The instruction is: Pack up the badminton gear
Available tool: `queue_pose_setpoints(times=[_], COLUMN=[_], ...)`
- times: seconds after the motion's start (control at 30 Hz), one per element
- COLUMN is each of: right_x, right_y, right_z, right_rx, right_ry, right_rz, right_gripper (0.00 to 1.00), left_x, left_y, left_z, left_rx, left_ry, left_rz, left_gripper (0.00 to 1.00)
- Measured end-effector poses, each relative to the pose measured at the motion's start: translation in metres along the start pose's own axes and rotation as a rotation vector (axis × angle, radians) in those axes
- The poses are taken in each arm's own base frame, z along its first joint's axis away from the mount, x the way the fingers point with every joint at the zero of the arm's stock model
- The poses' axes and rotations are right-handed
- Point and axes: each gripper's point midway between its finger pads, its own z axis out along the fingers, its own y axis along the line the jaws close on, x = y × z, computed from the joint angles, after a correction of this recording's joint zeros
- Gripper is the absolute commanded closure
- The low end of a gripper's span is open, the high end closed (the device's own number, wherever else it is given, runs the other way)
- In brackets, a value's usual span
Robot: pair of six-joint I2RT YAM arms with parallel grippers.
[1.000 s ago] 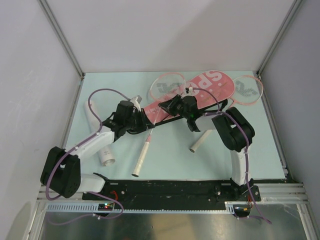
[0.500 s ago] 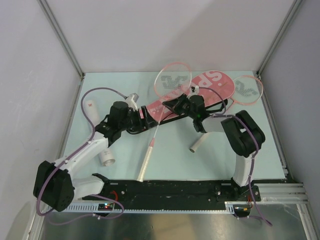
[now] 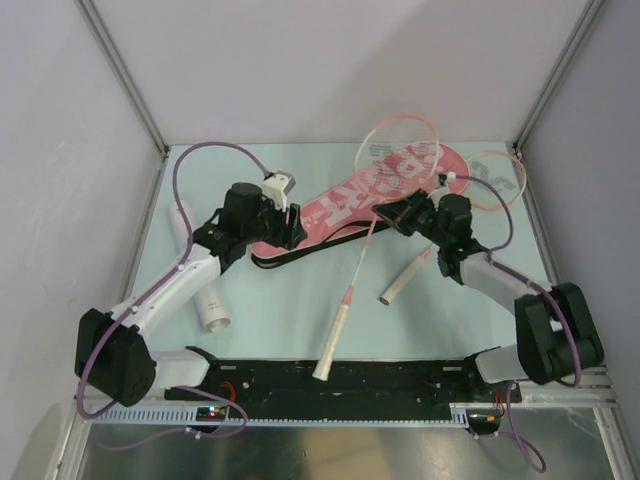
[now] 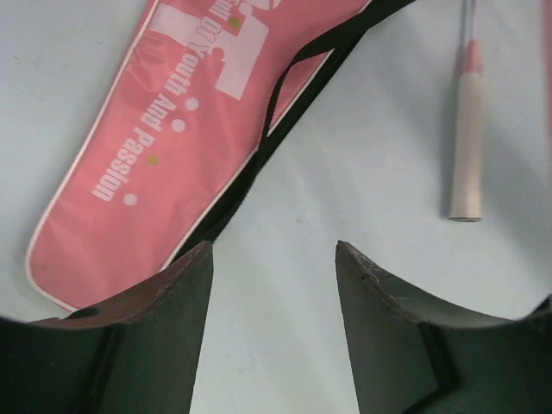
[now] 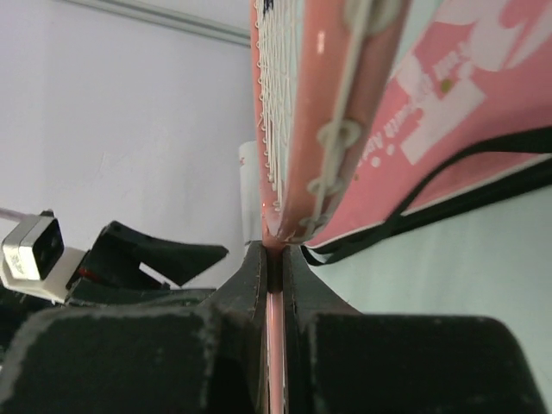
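Right fingers (image 5: pixel 250 293) are clenched on the racket (image 5: pixel 297 129) at its throat. It hangs tilted off the table, head toward 1 o'clock and handle toward 6. The bag (image 4: pixel 155 147) lies slantwise at centre. Left fingers (image 4: pixel 172 328) are spread, gripping nothing, above its narrow end at 9 o'clock. I can't make out the bag's mouth. I'd have the left lift that edge first, then line the racket up along the bag and slide it in slowly.

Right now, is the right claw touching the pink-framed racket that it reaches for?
Touching. The right wrist view shows the right claw shut on the pink-framed racket, its thin shaft pinched with no gap.
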Motion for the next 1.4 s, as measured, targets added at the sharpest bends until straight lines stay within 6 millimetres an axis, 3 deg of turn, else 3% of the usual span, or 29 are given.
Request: queue_pose_setpoints(times=[0.13,0.3,0.47,0.77,1.0,1.07,1.27,1.4], right_x=[-0.014,-0.034,-0.045,-0.038,-0.035,-0.035,-0.035,-0.035], right_y=[-0.008,-0.002,0.001,-0.008,-0.011,-0.011,-0.009,-0.009], right_z=[-0.036,-0.080,-0.110,-0.129,-0.130,-0.130,-0.131,-0.132], right_rx=[0.049,0.084,0.108,0.160,0.171,0.171,0.166,0.168], right_ry=[-0.024,-0.088,-0.128,-0.116,-0.107,-0.107,-0.110,-0.110], right_rz=[-0.022,-0.081,-0.117,-0.117,-0.108,-0.108,-0.112,-0.111], right_gripper=[1.00,1.00,1.00,1.00,1.00,1.00,1.00,1.00], left_x=[0.001,-0.001,0.011,0.050,0.058,0.059,0.069,0.069], left_y=[0.011,0.018,0.019,0.004,0.004,0.005,0.012,0.015], left_z=[0.015,0.053,0.093,0.143,0.165,0.168,0.176,0.175], left_rx=[-0.026,-0.039,-0.025,0.006,0.003,0.001,-0.022,-0.038], left_ry=[0.048,0.122,0.219,0.373,0.404,0.410,0.441,0.443], left_rz=[0.111,0.258,0.348,0.462,0.476,0.475,0.458,0.433], left_gripper=[0.36,0.36,0.36,0.38,0.42,0.48,0.94,0.99])
